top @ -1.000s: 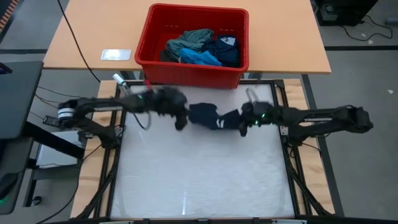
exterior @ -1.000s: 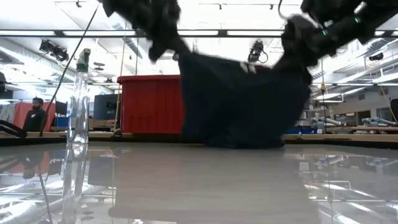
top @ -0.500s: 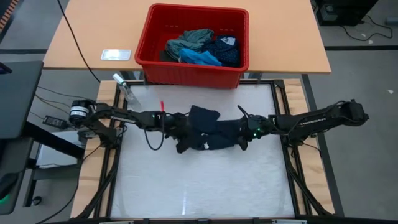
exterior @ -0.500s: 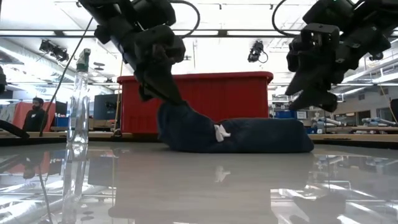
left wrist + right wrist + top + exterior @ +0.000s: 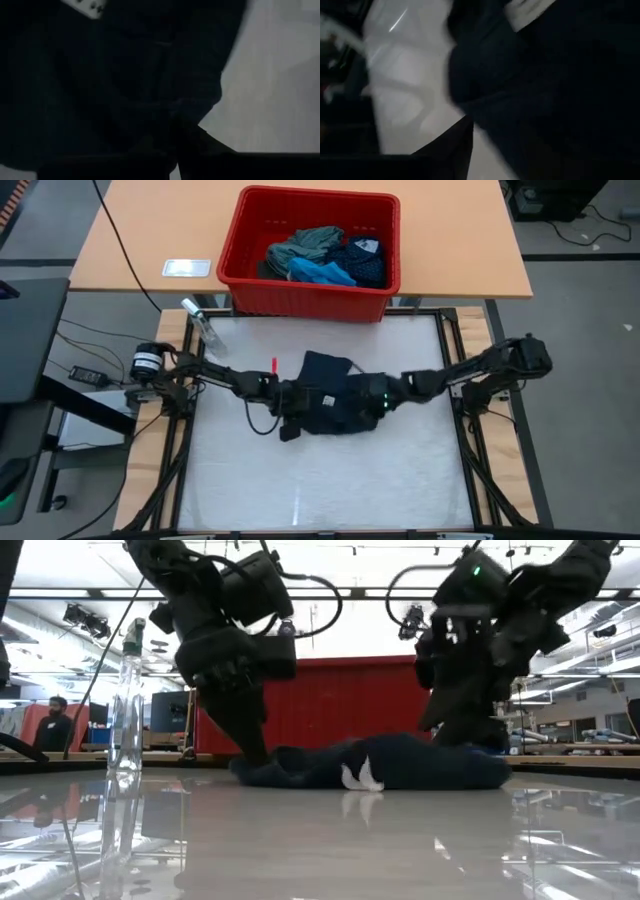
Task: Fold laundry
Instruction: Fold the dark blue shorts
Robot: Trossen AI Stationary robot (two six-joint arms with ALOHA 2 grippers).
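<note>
The dark navy garment point(image 5: 328, 370) lies bunched on the white table at its middle, with a white tag point(image 5: 358, 778) showing on its near side. My left gripper point(image 5: 296, 408) is down at the garment's left end and shut. In the left wrist view the dark cloth point(image 5: 125, 75) fills the space ahead of it. My right gripper point(image 5: 378, 404) stands over the garment's right end. In the right wrist view one finger point(image 5: 451, 149) shows, with bare table between it and the cloth point(image 5: 560, 90). My left gripper comes slanting down from the table's left onto the garment's left end point(image 5: 262, 762). That end rests on the table. The dark cloth hides the fingertips, so which layers are pinched does not show. My right gripper: I cannot tell whether its fingers touch the cloth.
A red bin point(image 5: 235, 275) holding more garments stands on the wooden table beyond the far edge. A clear bottle point(image 5: 197, 318) stands at the far left corner. The near half of the white table point(image 5: 320, 480) is bare.
Both grippers have sunk and gone toward the near edge. The garment hung lifted between them and now lies in a low heap on the table. My right gripper let go, opened and came down over its right end.
</note>
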